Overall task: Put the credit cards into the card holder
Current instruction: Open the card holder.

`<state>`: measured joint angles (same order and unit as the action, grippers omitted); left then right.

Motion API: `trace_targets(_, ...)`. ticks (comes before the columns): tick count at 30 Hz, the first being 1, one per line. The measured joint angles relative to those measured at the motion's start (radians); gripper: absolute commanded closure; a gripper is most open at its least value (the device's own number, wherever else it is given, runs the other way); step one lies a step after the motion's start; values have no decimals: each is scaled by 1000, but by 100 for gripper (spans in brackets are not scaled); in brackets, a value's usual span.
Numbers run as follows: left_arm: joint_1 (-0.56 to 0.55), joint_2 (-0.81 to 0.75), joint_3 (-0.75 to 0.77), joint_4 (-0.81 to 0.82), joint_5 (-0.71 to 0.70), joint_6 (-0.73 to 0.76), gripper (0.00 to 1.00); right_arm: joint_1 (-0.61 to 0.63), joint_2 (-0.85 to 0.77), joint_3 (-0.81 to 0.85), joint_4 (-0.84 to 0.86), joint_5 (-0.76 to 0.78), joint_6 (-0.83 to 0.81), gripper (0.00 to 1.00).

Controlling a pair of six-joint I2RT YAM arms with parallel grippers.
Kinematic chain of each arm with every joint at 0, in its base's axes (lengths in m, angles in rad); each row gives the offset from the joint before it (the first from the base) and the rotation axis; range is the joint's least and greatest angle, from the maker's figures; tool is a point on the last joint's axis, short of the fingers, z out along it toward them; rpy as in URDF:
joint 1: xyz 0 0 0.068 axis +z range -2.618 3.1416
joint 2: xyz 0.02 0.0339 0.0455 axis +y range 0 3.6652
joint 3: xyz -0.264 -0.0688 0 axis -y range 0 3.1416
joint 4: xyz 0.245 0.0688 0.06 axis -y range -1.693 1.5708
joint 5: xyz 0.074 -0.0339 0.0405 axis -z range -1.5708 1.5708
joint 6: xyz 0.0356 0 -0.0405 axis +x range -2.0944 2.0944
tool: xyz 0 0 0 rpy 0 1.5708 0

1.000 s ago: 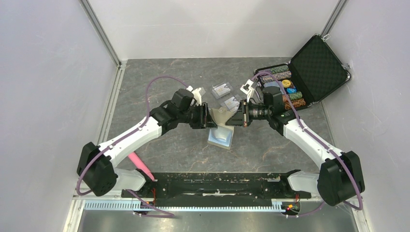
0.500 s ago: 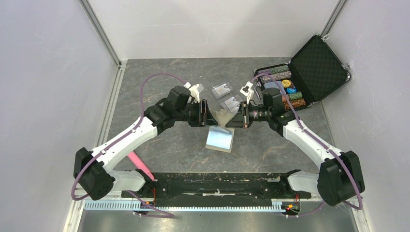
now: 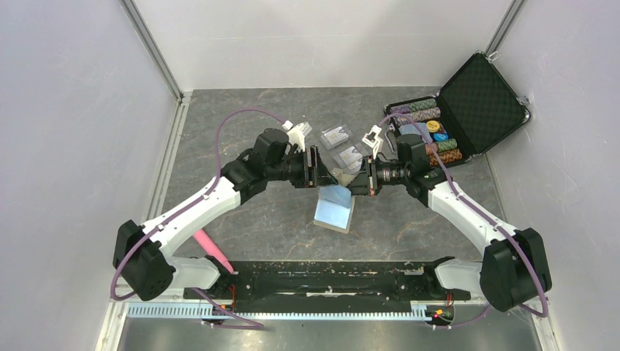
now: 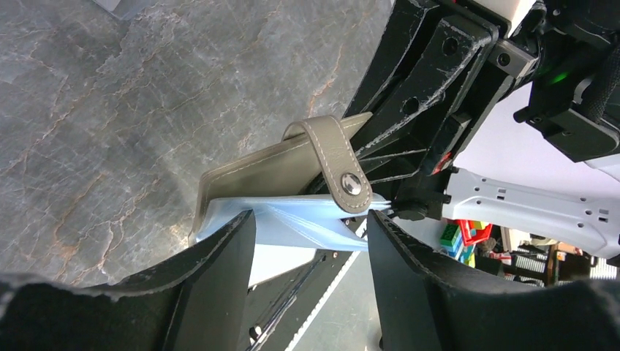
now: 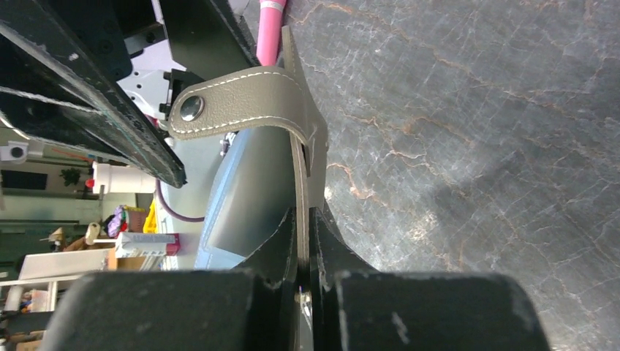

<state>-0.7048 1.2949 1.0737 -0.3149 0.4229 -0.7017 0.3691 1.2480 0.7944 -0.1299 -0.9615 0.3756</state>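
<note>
The card holder (image 3: 335,207), an olive-tan bifold with a pale blue inside, hangs open above the table between my two grippers. My right gripper (image 5: 303,219) is shut on its olive flap (image 5: 307,157), and the snap strap (image 5: 219,102) curls off to the left. My left gripper (image 4: 307,227) is open, its fingers either side of the pale blue pocket edge (image 4: 307,223), just below the snap (image 4: 352,184). Two whitish credit cards with gold marks (image 3: 336,136) (image 3: 349,156) lie behind the grippers, each apparently in a clear plastic case.
An open black poker-chip case (image 3: 482,102) with rows of chips (image 3: 431,135) stands at the back right. A pink object (image 3: 208,247) lies near the left arm's base. Grey walls close in the left, back and right sides.
The card holder's blue half hangs above the table, as it did half a second ago. My left gripper has risen a little. The right gripper has barely moved.
</note>
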Motion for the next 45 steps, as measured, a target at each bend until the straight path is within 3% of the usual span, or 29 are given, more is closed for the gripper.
trace_targets(12, 7, -10, -53, 68, -19, -28, 36, 0, 17, 0, 1, -33, 184, 100)
trace_targets(20, 11, 35, 27, -104, -55, 42, 39, 0, 29, -8, 0, -33, 235, 100)
trace_targets(26, 12, 70, 53, -140, -21, 103, 40, 0, 35, -8, 0, -36, 239, 100)
trace_targets(45, 22, 105, 25, -148, -21, 169, 26, 0, 72, 37, -1, -82, 239, 100)
